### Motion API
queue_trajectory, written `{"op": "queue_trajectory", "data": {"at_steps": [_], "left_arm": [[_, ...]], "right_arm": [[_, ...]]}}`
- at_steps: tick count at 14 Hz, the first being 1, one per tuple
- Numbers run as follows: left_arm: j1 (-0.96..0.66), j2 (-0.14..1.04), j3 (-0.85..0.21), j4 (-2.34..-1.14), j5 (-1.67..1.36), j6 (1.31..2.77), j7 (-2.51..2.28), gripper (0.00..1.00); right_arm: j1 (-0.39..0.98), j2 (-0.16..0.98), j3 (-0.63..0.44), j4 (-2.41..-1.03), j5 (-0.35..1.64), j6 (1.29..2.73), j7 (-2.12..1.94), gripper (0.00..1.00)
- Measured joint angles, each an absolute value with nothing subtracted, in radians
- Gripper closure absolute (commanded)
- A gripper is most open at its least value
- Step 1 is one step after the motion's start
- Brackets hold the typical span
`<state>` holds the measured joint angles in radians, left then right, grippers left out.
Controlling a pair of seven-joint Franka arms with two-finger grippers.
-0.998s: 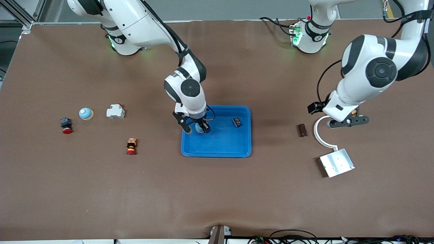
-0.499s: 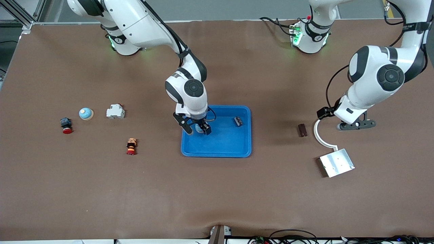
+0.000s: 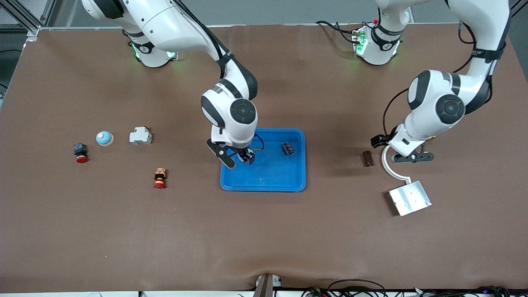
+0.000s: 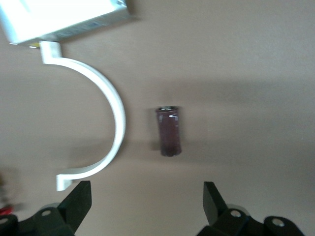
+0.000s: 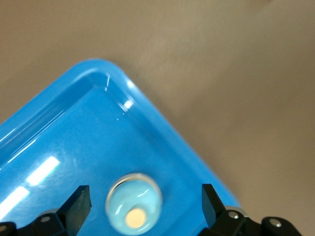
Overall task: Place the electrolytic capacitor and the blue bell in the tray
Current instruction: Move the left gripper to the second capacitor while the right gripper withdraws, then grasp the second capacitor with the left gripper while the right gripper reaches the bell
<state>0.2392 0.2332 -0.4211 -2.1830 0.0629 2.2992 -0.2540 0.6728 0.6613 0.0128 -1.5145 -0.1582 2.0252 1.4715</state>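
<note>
The bright-blue tray (image 3: 272,175) lies mid-table. A light-blue bell (image 5: 134,201) stands in the tray's corner toward the right arm's end, directly under my right gripper (image 3: 238,159), which is open and empty above it, fingers on either side. The front view mostly hides this bell. The electrolytic capacitor (image 3: 367,158), a dark brown cylinder, lies on the table toward the left arm's end. My left gripper (image 3: 407,158) is open and empty, hovering beside it; in the left wrist view the capacitor (image 4: 169,131) lies just ahead of the open fingers (image 4: 82,192).
A small black part (image 3: 287,148) lies in the tray. A white curved bracket (image 3: 387,165) joins the silver plate (image 3: 409,198) near the capacitor. A second blue bell (image 3: 104,138), a white block (image 3: 140,135) and two red-capped buttons (image 3: 81,152) (image 3: 159,178) lie toward the right arm's end.
My right gripper has lifted a little off the bell, which stays in the tray. My left gripper swung away, then came back closer to the capacitor.
</note>
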Motion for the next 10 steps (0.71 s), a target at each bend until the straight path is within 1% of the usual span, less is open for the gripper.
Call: {"op": "queue_trajectory", "data": {"at_steps": [3, 6, 10], "left_arm": [[0.232, 0.292, -0.421, -2.182, 0.063, 2.36, -0.254, 0.0], [0.227, 0.345, -0.421, -2.181, 0.075, 2.411, -0.257, 0.0], [0.227, 0.398, -0.421, -2.174, 0.098, 2.436, -0.28, 0.0]], "right_arm": [[0.619, 0.611, 0.006, -1.506, -0.158, 1.918, 1.307, 0.0], [0.566, 0.553, 0.005, -1.505, -0.158, 1.858, 1.213, 0.0], [0.483, 0.48, 0.003, -1.504, -0.159, 1.771, 1.0, 0.0]]}}
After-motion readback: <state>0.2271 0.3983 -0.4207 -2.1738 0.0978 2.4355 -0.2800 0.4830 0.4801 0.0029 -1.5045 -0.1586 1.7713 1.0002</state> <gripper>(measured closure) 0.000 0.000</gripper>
